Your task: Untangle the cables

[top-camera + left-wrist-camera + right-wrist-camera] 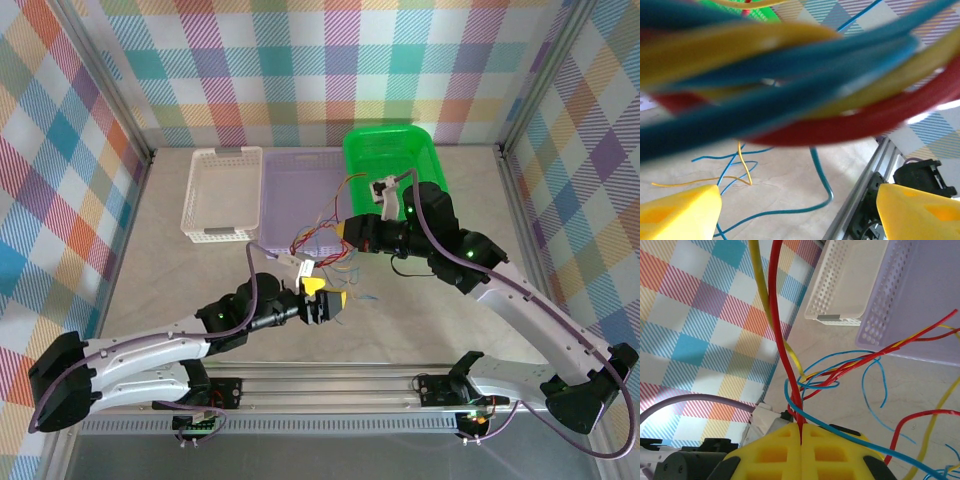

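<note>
The cables [318, 243] are a loose tangle of thin red, yellow and blue wires hanging from my right gripper, in front of the purple tray. My right gripper [347, 232] is at the tangle's right side. In the right wrist view its yellow jaws [801, 435] are pressed together on a red cable [782, 340] that rises steeply from them, with more strands [850, 370] looping beyond. My left gripper [325, 303] hovers just near of the tangle. Its yellow fingertips [680, 210] stand wide apart, with a blue cable [825, 190] beyond them. Blurred cables [790, 80] hang close across that camera.
A white perforated basket [220, 195], a purple tray [300, 185] and a green bin [395, 155] stand in a row at the back. An aluminium rail [330, 385] runs along the near edge. Checkered walls close in both sides.
</note>
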